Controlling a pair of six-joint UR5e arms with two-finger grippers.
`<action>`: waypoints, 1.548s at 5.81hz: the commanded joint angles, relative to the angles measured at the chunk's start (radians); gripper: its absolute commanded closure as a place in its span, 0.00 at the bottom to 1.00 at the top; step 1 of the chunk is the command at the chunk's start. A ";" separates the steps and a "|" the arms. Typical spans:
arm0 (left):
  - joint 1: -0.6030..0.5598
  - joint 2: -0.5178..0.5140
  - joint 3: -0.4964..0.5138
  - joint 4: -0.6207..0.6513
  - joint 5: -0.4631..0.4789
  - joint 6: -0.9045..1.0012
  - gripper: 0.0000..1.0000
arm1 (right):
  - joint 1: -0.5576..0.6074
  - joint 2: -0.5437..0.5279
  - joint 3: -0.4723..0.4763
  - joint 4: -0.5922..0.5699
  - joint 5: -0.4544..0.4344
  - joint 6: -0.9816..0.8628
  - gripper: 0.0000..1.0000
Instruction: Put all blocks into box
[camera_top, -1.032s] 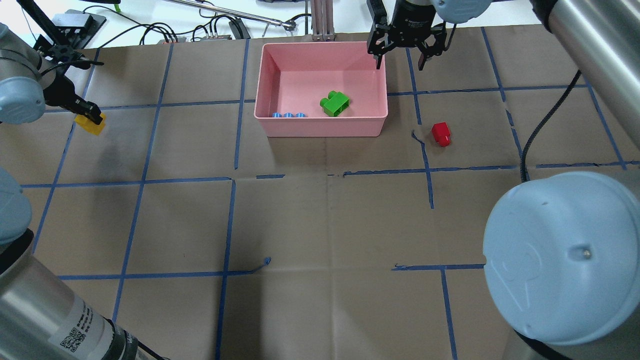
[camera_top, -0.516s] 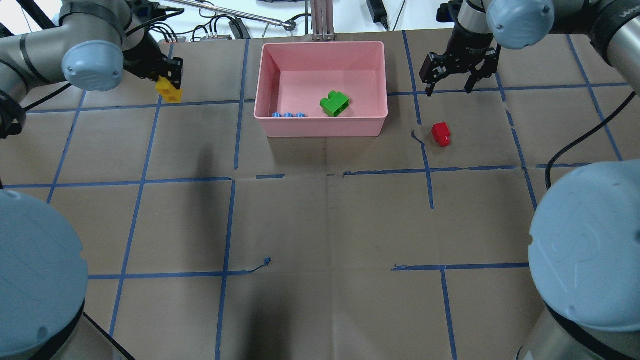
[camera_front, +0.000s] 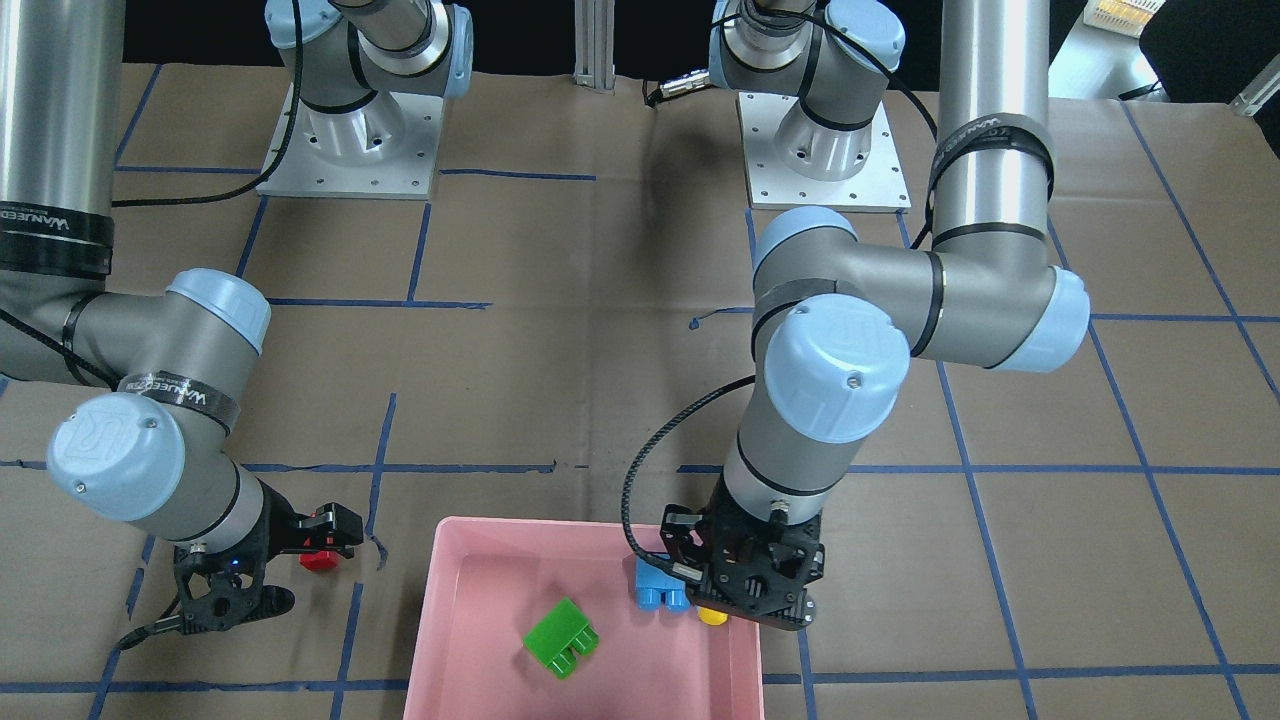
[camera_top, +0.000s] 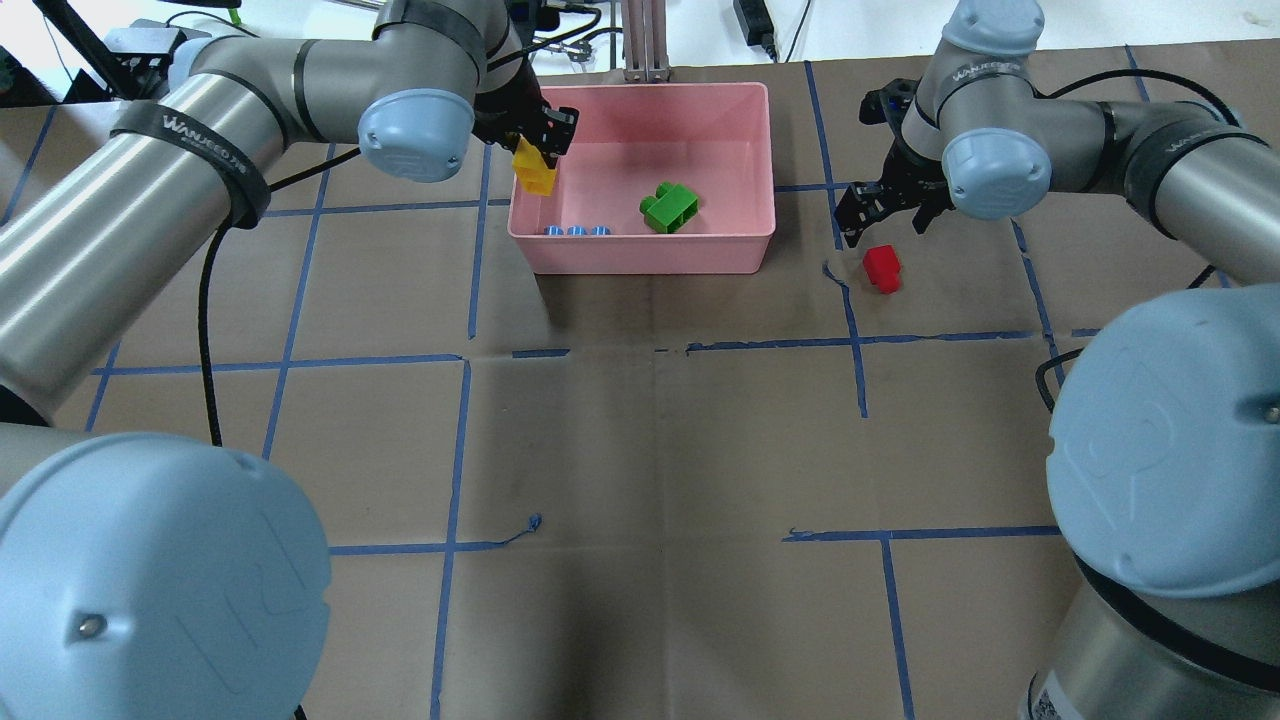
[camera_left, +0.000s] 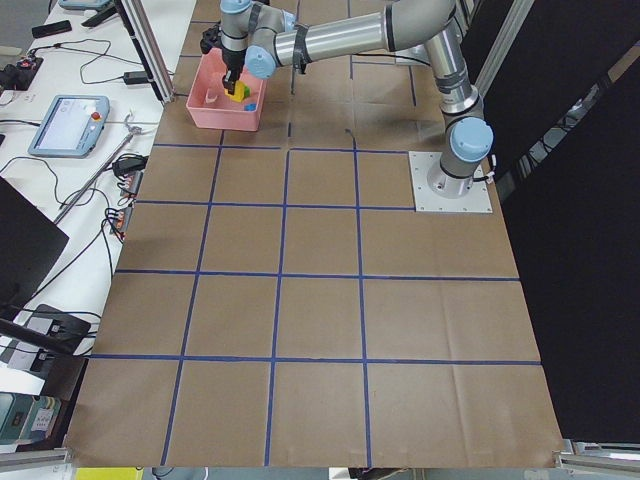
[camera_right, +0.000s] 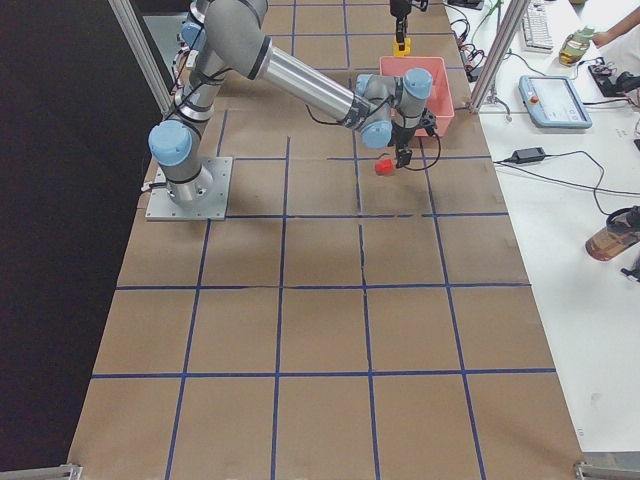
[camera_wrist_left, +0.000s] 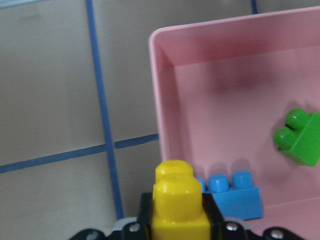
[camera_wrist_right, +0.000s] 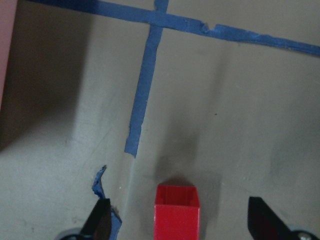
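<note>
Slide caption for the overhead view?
Left gripper holds the yellow block over the box rim, blue block and green block inside; open right gripper hangs over the red block.

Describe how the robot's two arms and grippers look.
The left arm and right arm are silver metal tubes with pale blue round joint caps and black bands bearing white lettering. A black cable trails each. The left gripper and right gripper are black, two-fingered.
</note>
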 joint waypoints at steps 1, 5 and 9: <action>-0.023 -0.018 0.009 0.014 0.004 0.012 0.01 | 0.000 0.018 0.014 0.000 -0.015 0.001 0.08; -0.005 0.248 -0.077 -0.164 0.113 -0.021 0.00 | 0.001 0.009 0.011 0.067 -0.056 0.012 0.61; 0.102 0.557 -0.207 -0.419 0.104 -0.024 0.00 | 0.007 -0.036 -0.194 0.236 -0.042 0.013 0.88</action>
